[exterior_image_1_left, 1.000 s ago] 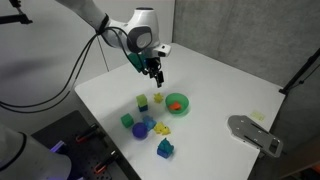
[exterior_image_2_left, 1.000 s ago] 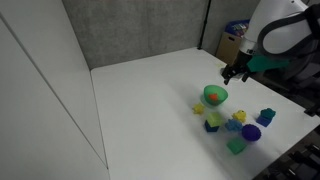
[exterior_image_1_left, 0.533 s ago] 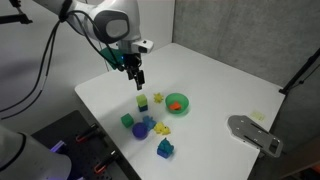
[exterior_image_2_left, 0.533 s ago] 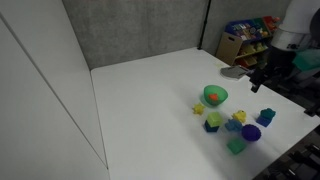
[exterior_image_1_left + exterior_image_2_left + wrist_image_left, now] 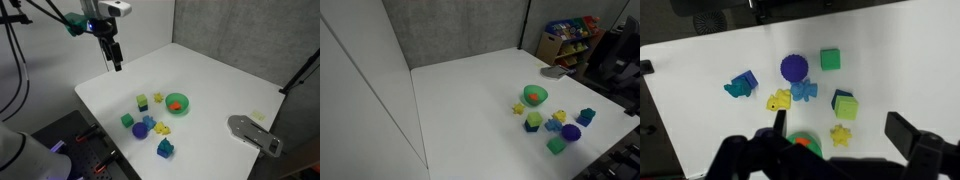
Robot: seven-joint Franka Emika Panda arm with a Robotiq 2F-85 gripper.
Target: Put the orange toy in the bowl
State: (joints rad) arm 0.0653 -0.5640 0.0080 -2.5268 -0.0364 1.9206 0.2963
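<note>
The bright green bowl [image 5: 177, 103] stands on the white table, right of the toy cluster; it also shows in an exterior view [image 5: 535, 95] and, partly hidden by the gripper body, in the wrist view [image 5: 810, 146]. The orange toy [image 5: 176, 105] lies inside the bowl, seen as an orange patch in all views [image 5: 533, 97] [image 5: 800, 142]. My gripper [image 5: 115, 60] is open and empty, raised high above the toys, well away from the bowl. In the wrist view its fingers [image 5: 840, 130] are spread wide apart.
Toys lie beside the bowl: a blue-purple ball [image 5: 142, 129], a green cube [image 5: 127, 120], yellow pieces [image 5: 162, 127], a blue figure [image 5: 165, 148], a yellow-green block [image 5: 142, 101]. A grey device [image 5: 254, 134] lies at the table's right edge. Shelves [image 5: 565, 38] stand behind.
The gripper has risen and moved away from the bowl, high above the toys, empty. The orange toy stays in the bowl. The arm has left one exterior view.
</note>
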